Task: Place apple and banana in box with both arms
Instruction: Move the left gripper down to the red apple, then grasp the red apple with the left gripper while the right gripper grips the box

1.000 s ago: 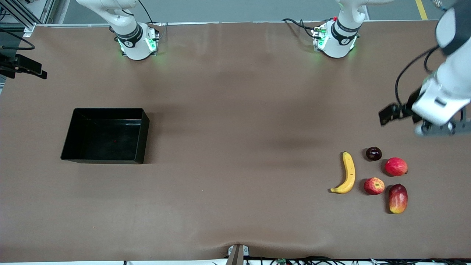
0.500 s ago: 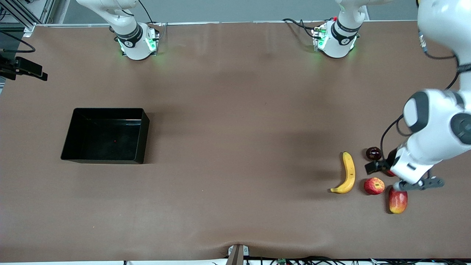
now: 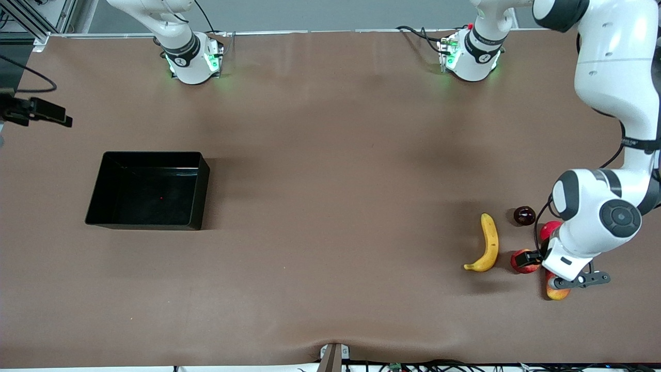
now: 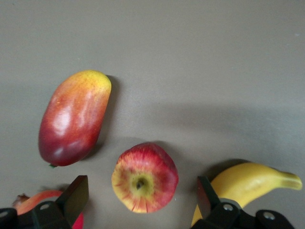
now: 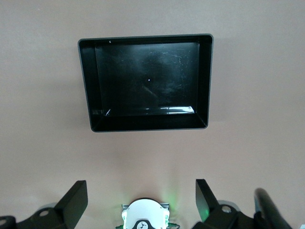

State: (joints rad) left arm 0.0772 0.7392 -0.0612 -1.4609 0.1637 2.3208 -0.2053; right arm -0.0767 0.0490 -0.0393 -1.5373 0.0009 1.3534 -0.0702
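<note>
The apple lies stem dimple up on the brown table, and in the front view the left hand partly covers it. My left gripper is open, low over the apple, with one finger on each side and not touching it. The banana lies beside the apple toward the right arm's end, and its tip shows past one finger. The black box stands empty toward the right arm's end. My right gripper is open and empty, high over the table, looking down on the box.
An elongated red-and-yellow fruit lies just nearer the front camera than the apple. A pinkish-red round fruit and a small dark fruit lie just farther off. The left forearm hangs over them.
The left arm has swung down from above the table's end, and its gripper now hangs low over the apple. The fruits and the box have not moved.
</note>
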